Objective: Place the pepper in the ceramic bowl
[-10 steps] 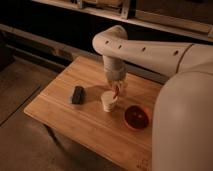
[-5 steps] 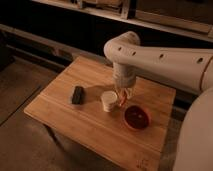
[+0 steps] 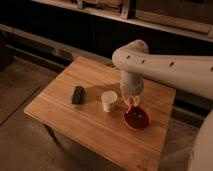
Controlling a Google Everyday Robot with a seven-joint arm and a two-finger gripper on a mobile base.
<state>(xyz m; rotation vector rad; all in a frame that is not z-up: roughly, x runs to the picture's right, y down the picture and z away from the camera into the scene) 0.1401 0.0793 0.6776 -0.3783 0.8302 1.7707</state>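
carrying is the step in hand, and i judge it close to done. at the left of the wooden counter [image 3: 65,117] lies a small black block [image 3: 77,94], well apart from the rest and no part of the job. near the middle stands a white paper cup [image 3: 109,100], upright, just beside the bowl's left rim. right of the cup the gripper [image 3: 131,101] hangs down from a thick white arm [image 3: 165,62]. its fingers [image 3: 126,99] pinch the pepper [image 3: 131,106], a slim red-orange sliver that dangles between them. the pepper is in the air, not on the counter, over the upper-left edge of the red bowl [image 3: 144,125], which rests toward the counter's right side. whether its tip touches the rim i cannot tell.

the pick looks finished and only the placing is left. the next move calls for a small shift toward the bowl's middle, a short drop, then a spreading of the fingers so the pepper lands inside the rim. the cup stands close on the left, so the arm should keep clear of it. letting go over the rim could send the pepper onto the wood.
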